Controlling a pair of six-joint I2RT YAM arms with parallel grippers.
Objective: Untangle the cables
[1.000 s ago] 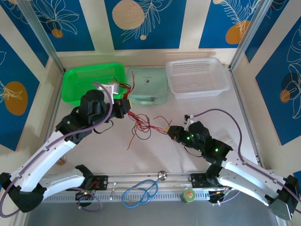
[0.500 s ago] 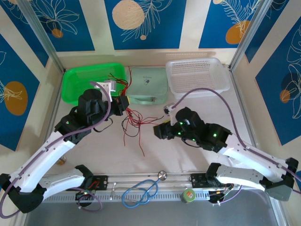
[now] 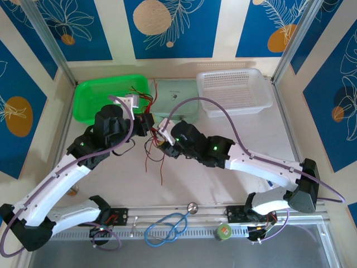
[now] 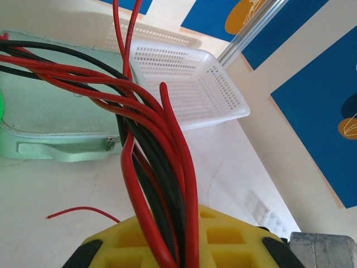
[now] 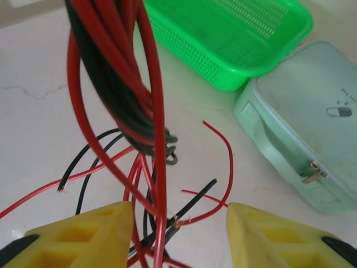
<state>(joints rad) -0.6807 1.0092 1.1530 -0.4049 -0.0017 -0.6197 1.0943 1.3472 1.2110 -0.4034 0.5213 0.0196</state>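
I see my left gripper clenched on the cables, the bunch dangling to the table near the mint case. My right gripper is released, 2 pads straddling the strands.

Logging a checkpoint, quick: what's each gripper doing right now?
Left gripper: closed, holding the cables.
Right gripper: open, its fingers either side of the hanging cables, clamping nothing.

Directly in front of the mint case, the cables, left gripper and right gripper block passage. Green basket walls its left, white basket its right. Farther in front, the table lies open.
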